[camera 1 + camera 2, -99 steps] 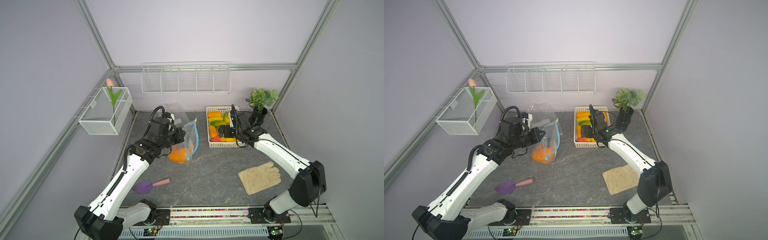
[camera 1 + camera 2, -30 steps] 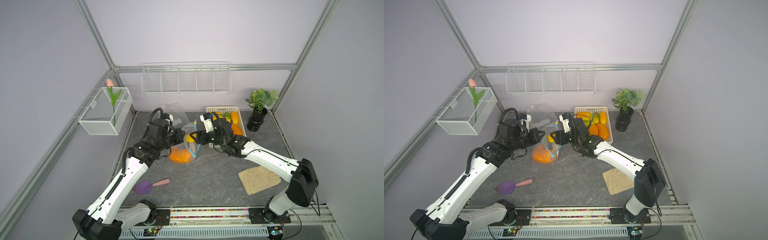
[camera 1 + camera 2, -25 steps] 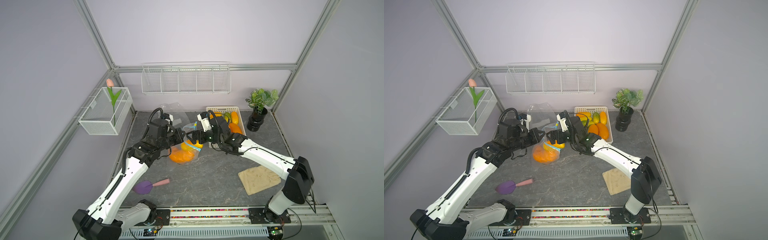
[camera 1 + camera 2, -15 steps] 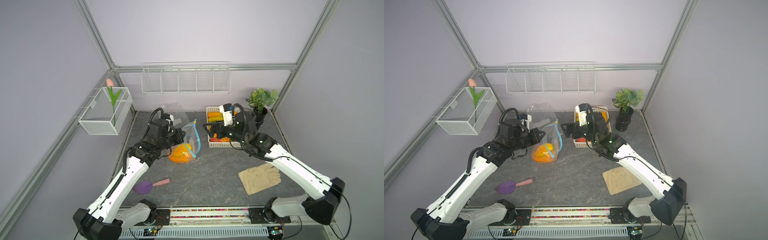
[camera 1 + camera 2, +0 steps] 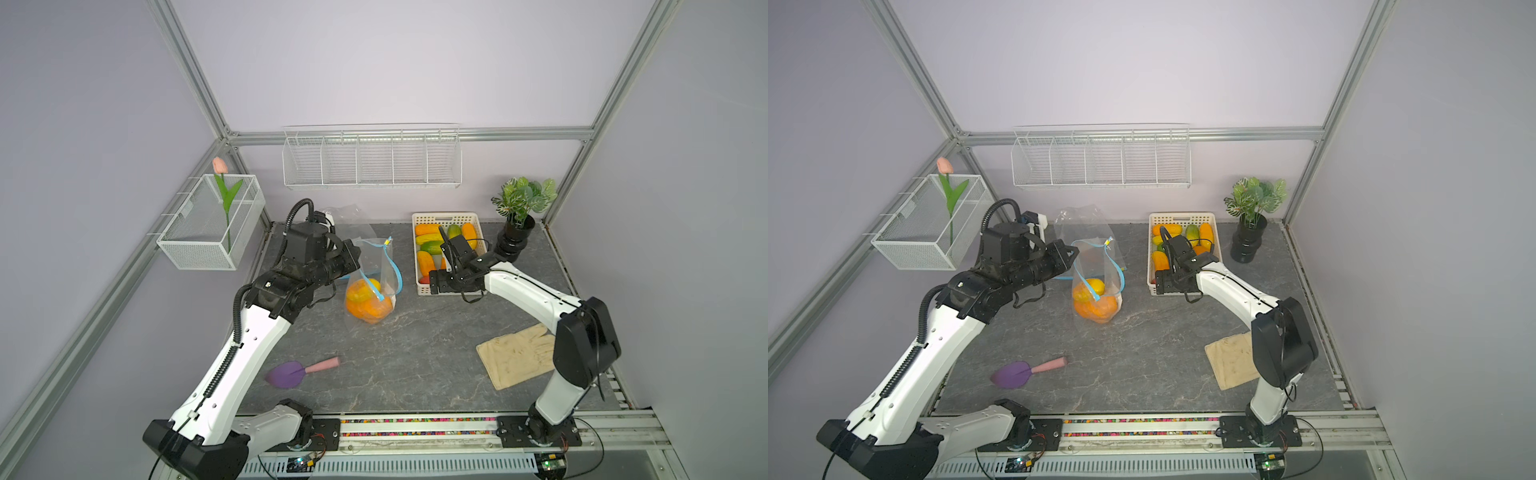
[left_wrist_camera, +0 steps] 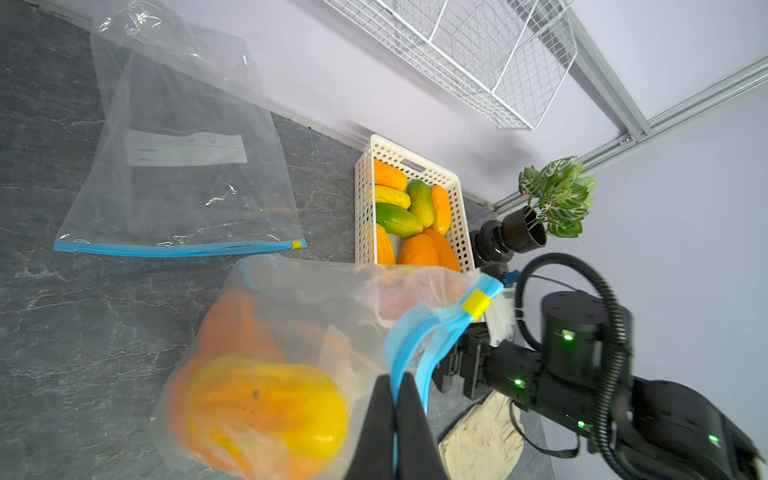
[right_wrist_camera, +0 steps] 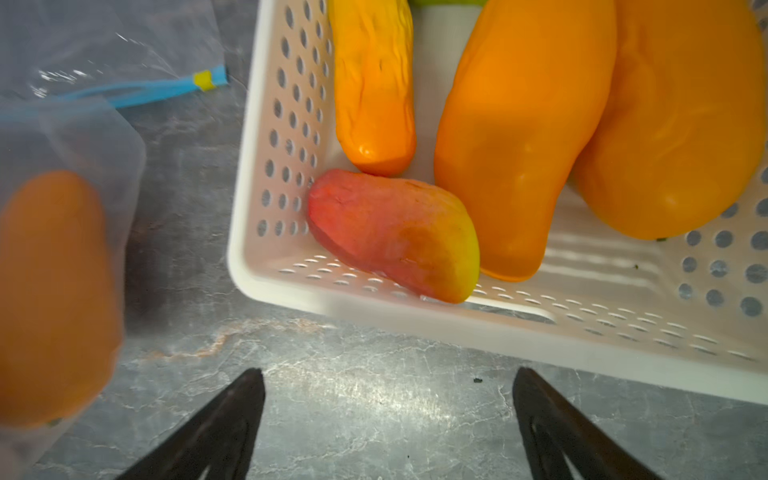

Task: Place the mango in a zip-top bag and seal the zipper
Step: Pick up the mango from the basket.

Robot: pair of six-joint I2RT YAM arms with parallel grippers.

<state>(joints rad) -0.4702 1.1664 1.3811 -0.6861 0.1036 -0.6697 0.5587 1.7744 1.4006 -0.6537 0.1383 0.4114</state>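
The zip-top bag (image 5: 376,266) (image 5: 1096,262) stands on the table with its blue zipper mouth gaping. Inside lie a yellow mango (image 6: 266,407) and orange mangoes (image 5: 370,307). My left gripper (image 6: 394,382) (image 5: 354,251) is shut on the blue zipper strip at the bag's rim and holds it up. The yellow slider (image 6: 476,303) sits at the far end of the strip. My right gripper (image 7: 386,374) (image 5: 434,282) hangs open and empty over the table by the near corner of the white basket (image 7: 266,249), close to a red-yellow mango (image 7: 392,235).
The basket (image 5: 444,217) holds several orange, yellow and green mangoes. A second, flat bag (image 6: 178,166) lies behind by the back wall. A beige glove (image 5: 515,357), a purple scoop (image 5: 291,372) and a potted plant (image 5: 519,216) are also on the table.
My right gripper was at the bag's mouth with a yellow mango, let it go inside, and pulled back to the basket's near corner with its jaws open. The left gripper kept its hold.
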